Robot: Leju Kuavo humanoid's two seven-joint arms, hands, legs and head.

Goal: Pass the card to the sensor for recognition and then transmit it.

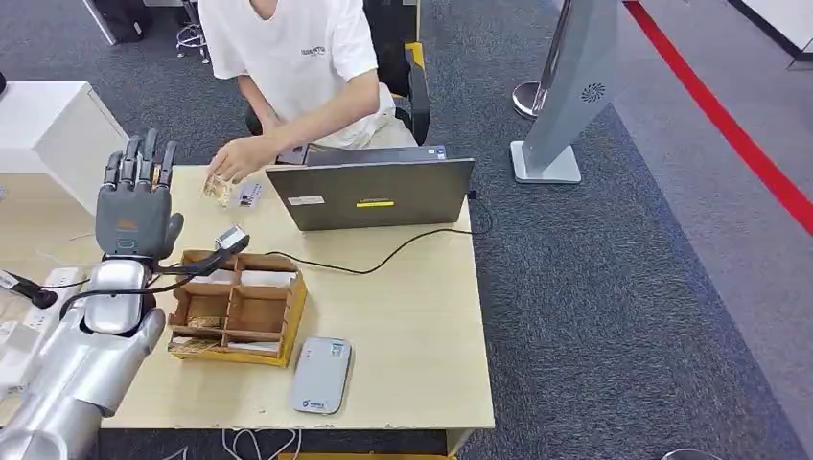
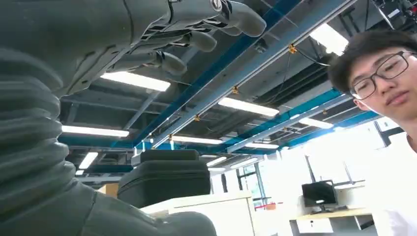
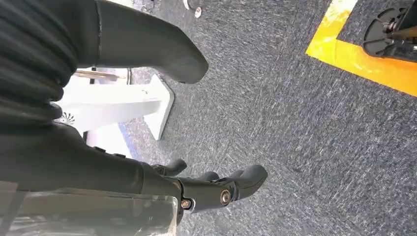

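An open-plan office: a pale wood tabletop (image 1: pixel 412 316) stands on grey carpet (image 1: pixel 623 287), carrying a laptop (image 1: pixel 372 192) with its cable trailing, a grey card reader (image 1: pixel 321 375) and a compartmented wooden box (image 1: pixel 235 309). A person in a white T-shirt (image 1: pixel 292 48) sits behind the laptop on a black office chair (image 1: pixel 407 67). A red line (image 1: pixel 729 125) marks the carpet beside a grey standing kiosk (image 1: pixel 566 96). Overhead, strip lights (image 2: pixel 248 106) hang between blue ceiling beams (image 2: pixel 275 32); a distant desk holds a monitor (image 2: pixel 319 194).
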